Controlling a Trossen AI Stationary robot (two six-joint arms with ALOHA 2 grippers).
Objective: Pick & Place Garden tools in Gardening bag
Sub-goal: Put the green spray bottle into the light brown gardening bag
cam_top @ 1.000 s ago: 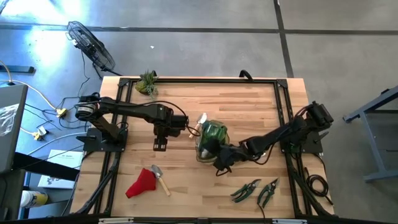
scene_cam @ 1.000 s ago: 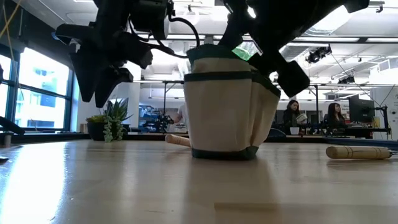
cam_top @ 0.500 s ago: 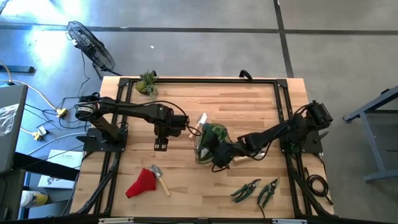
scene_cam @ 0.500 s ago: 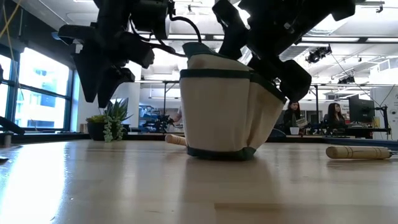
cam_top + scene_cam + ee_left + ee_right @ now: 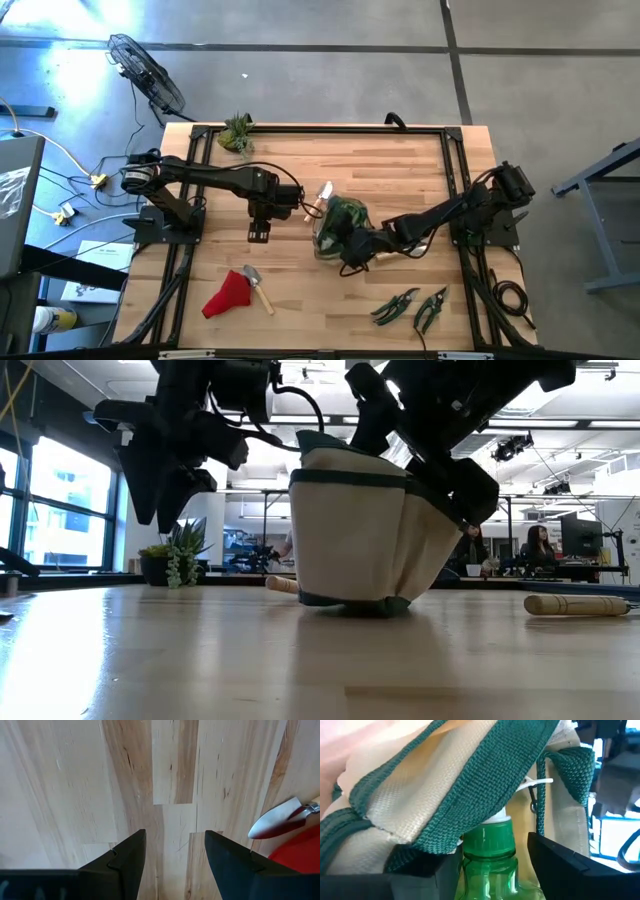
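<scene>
Since the gardening bag is soft cloth that tips mid-bench, the right tool, open around the light, slick spray bottle, has let go of its neck; left tool gapes empty.

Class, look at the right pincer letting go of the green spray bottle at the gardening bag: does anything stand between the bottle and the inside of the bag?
No, the bottle is already inside the bag. In the right wrist view a green strap of the gardening bag crosses just in front of the spray bottle, loose between the right pincer's open fingers, partly across the way in.
</scene>
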